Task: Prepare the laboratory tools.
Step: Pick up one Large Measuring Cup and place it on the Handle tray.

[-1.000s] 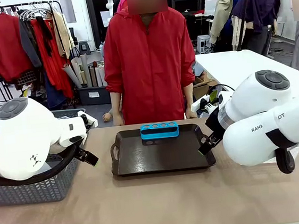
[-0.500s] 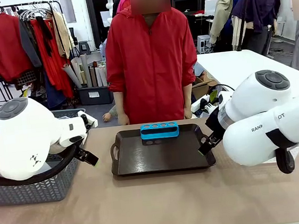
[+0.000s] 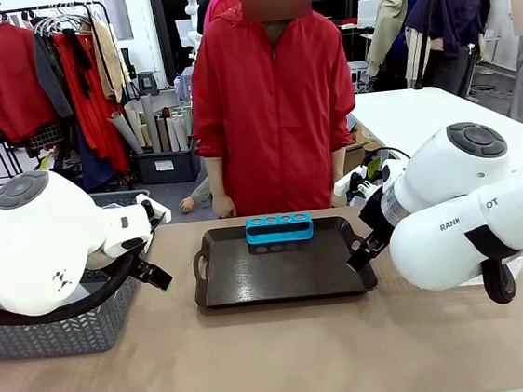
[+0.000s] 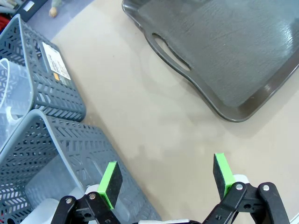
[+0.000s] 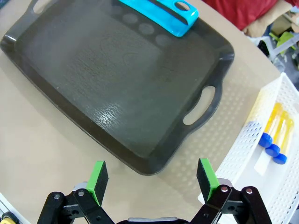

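Note:
The small blue four-hole rack (image 3: 279, 228) (image 5: 161, 12) stands on the far edge of the dark brown tray (image 3: 279, 274) (image 5: 117, 79) (image 4: 233, 51). Test tubes (image 5: 274, 133) with orange-yellow filling and blue caps lie in a white mesh basket (image 5: 243, 154) to the right of the tray. A clear vessel (image 4: 8, 91) rests inside the farther grey basket (image 4: 44, 77). My left gripper (image 4: 166, 173) (image 3: 157, 274) hangs open over bare table between the grey baskets and the tray's left handle. My right gripper (image 5: 152, 177) (image 3: 357, 259) is open above the tray's near right corner, holding nothing.
A person in a red jacket (image 3: 270, 101) stands at the far side of the table, hands down. A nearer grey basket (image 4: 60, 163) (image 3: 60, 329) sits close under my left gripper. Open tabletop lies in front of the tray.
The person has shifted slightly to the right. Both arms, the tray and the rack have stayed still.

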You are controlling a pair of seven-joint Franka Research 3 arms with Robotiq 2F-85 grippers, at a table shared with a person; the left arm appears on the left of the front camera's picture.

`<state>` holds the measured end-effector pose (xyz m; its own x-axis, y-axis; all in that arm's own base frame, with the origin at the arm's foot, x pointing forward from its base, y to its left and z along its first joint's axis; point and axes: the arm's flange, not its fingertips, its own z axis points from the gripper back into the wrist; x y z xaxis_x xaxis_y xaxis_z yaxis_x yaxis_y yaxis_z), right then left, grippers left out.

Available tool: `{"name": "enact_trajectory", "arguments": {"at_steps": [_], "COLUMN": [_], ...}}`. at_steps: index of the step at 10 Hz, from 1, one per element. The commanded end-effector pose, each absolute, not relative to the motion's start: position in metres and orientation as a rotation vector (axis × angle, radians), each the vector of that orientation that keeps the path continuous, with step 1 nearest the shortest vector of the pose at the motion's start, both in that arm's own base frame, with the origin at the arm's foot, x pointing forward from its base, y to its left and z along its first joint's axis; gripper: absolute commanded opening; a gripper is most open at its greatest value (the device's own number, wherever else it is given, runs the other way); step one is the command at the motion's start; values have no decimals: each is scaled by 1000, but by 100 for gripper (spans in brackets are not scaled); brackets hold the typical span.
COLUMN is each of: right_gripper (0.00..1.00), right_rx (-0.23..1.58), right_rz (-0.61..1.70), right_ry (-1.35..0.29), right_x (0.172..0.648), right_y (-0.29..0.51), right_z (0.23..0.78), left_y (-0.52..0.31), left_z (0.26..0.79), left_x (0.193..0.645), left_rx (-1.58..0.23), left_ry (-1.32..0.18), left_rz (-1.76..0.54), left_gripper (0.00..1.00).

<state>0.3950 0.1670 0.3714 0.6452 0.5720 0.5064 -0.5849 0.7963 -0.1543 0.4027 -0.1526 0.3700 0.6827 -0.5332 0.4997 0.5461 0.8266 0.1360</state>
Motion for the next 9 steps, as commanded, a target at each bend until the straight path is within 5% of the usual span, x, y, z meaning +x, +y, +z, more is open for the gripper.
{"name": "enact_trajectory", "arguments": {"at_steps": [1,6,9], "right_gripper": [100,100,100], "right_rx": [24,130,218], "right_rz": [658,713,752], "right_ry": [-568,-554,-545], "right_x": [395,390,402], "right_y": [167,183,178], "right_z": [371,389,423], "left_y": [-152,-144,-130], "left_z": [370,391,402], "left_x": [403,373,347], "left_rx": [-25,-13,-15], "left_ry": [-553,-502,-603], "left_rz": [-604,-726,-837], "left_gripper": [100,100,100]}}
